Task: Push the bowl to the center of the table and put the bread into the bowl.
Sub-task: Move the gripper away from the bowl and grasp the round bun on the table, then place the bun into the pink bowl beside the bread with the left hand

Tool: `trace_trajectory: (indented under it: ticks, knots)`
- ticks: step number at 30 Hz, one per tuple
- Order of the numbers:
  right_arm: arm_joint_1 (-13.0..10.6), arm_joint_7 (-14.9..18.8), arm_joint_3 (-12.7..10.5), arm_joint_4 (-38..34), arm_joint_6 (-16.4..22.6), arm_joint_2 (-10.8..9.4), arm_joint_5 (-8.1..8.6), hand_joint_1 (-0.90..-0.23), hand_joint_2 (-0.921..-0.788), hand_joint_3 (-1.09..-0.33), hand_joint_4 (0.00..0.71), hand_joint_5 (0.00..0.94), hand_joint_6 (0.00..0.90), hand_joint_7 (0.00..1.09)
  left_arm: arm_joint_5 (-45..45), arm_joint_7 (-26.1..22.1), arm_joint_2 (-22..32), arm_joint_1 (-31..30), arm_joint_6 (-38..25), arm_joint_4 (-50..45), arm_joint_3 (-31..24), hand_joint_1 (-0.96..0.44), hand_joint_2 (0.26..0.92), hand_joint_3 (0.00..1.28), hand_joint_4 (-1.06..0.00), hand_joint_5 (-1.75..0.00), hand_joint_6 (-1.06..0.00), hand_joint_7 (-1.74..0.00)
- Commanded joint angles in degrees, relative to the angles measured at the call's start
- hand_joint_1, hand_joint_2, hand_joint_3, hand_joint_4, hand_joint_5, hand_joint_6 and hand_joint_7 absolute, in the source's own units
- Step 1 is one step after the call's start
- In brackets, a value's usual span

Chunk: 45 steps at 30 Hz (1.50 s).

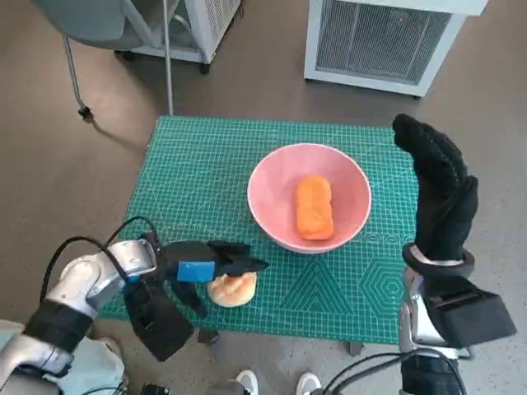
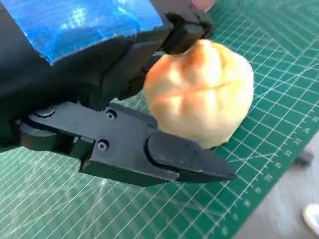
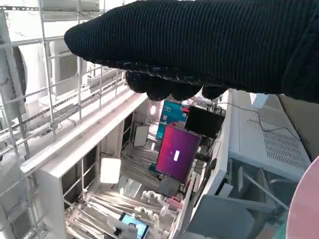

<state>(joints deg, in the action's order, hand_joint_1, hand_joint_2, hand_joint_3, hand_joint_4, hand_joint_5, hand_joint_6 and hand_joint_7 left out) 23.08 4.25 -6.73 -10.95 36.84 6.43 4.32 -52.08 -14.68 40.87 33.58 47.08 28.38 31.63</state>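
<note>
The pink round bowl (image 1: 309, 197) sits mid-frame on the green gridded surface (image 1: 198, 177) with an orange bread loaf (image 1: 314, 207) inside. Lower left, the left robot hand (image 1: 202, 267) clamps a pale round bun (image 1: 232, 290). The gloved right robot hand (image 1: 436, 193) is raised, fingers together, holding nothing.

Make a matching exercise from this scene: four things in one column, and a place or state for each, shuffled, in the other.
Things:
1. pink bowl
2. orange bread
3. round pale bun
4. right hand

Places or states:
A. lying inside the bowl
B. raised above the table's right edge, holding nothing
C. on the green mat near its front edge, at the left hand's fingers
D. standing on the mat near the table's middle

Pairs: 1-D, 2-A, 3-C, 4-B
</note>
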Motion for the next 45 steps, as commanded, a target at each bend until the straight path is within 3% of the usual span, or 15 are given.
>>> trace_trajectory:
  ticks: [1, 4, 10, 14, 18, 23, 29, 38, 45]
  knots:
    - [-1.04, -0.3, -0.28, -0.59, -0.6, -0.15, -0.07, -0.537, -0.921, -0.802, 0.318, 0.008, -0.001, 0.61, -6.21, 8.55, 0.7, 1.26, 5.82, 3.85, 3.83, -0.07, 0.906, 0.16, -0.49, -0.7, -0.39, -0.99]
    - [-1.0, -0.34, -0.32, -0.76, -0.51, -0.19, -0.07, -0.535, -0.921, -0.801, 0.318, 0.008, -0.001, 0.61, -7.0, 12.81, 1.65, 2.96, 8.54, 5.2, 4.03, -0.02, 0.916, 0.18, -0.51, -1.04, -0.49, -1.27]
    - [-1.06, -0.45, -0.34, -0.82, -0.43, -0.32, -0.12, -0.528, -0.921, -0.801, 0.318, 0.008, -0.001, 0.61, -4.36, 17.01, 3.47, 6.4, 12.99, 7.52, 1.77, 0.0, 0.92, 0.15, -0.55, -1.15, -0.58, -1.34]
    - [-1.13, -0.57, -0.31, -0.92, -0.31, -0.42, -0.27, -0.525, -0.921, -0.802, 0.318, 0.008, -0.001, 0.61, 2.87, 15.54, 4.09, 8.17, 15.45, 9.37, -1.77, 0.0, 0.92, 0.14, -0.55, -1.19, -0.6, -1.31]
    - [-1.15, -0.6, -0.28, -1.04, -0.17, -0.48, -0.3, -0.523, -0.921, -0.804, 0.317, 0.007, -0.001, 0.61, 15.23, 11.01, 3.99, 9.67, 16.98, 11.56, -5.67, 0.0, 0.921, 0.12, -0.58, -1.21, -0.62, -1.24]
    - [-0.99, -0.58, -0.27, -1.17, -0.28, -0.44, -0.23, -0.523, -0.921, -0.807, 0.316, 0.007, -0.001, 0.62, 27.65, 7.46, 3.18, 12.1, 16.58, 12.01, -10.22, 0.0, 0.92, 0.07, -0.65, -1.17, -0.67, -1.16]
    - [-0.48, -0.39, -0.28, -1.54, -0.48, -0.39, 0.07, -0.523, -0.921, -0.807, 0.316, 0.007, -0.001, 0.62, 35.24, 4.89, 0.79, 16.76, 13.94, 11.2, -14.59, 0.0, 0.92, 0.06, -0.66, -1.15, -0.68, -1.16]
    - [0.03, -0.22, -0.06, -1.8, -0.66, -0.34, -0.03, -0.525, -0.921, -0.806, 0.314, 0.005, -0.001, 0.62, 33.02, 5.55, -5.97, 25.91, 8.47, 13.24, -17.61, 0.0, 0.92, 0.09, -0.64, -1.18, -0.63, -1.19]
    - [-0.29, -0.36, 0.44, -1.28, -0.71, -0.62, -0.52, -0.524, -0.921, -0.808, 0.313, 0.005, -0.001, 0.62, 25.66, 8.39, -11.42, 30.34, 2.44, 15.94, -15.1, 0.0, 0.92, 0.07, -0.66, -1.17, -0.66, -1.16]
